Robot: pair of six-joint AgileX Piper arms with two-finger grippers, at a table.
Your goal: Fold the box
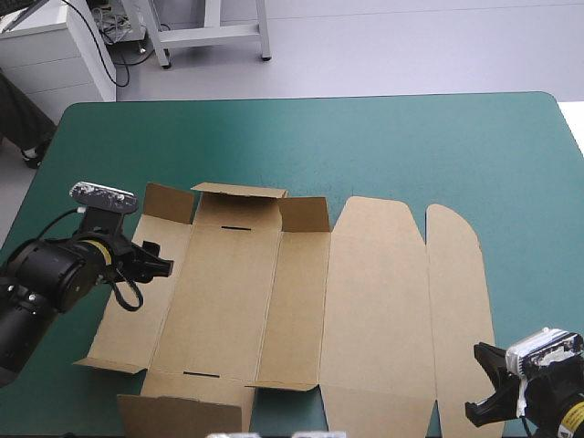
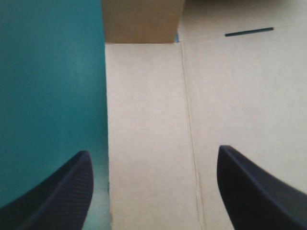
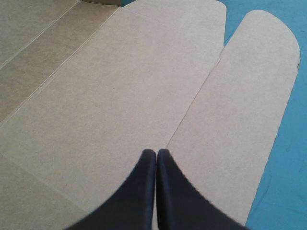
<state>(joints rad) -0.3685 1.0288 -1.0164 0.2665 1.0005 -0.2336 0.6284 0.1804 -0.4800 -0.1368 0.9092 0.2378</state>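
Note:
The brown box (image 1: 301, 301) lies as a cut sheet across the middle of the teal-green table. Its short flaps at the far edge (image 1: 237, 205) and at the near left corner stand partly raised; the lid panels to the right lie flat. My left gripper (image 1: 153, 258) is open at the sheet's left edge. In the left wrist view that gripper (image 2: 153, 152) straddles the edge, one finger over the cover and one over the board (image 2: 148, 120). My right gripper (image 1: 481, 383) is at the near right corner. Its fingers (image 3: 156, 152) are shut in one arch well above the lid panel (image 3: 110, 96).
Teal-green cover (image 1: 365, 146) shows beyond the box's far edge and in a strip along the right side (image 1: 538, 274). The lid panel runs under the right gripper. A dark slot (image 2: 249, 31) marks the board ahead of the left gripper.

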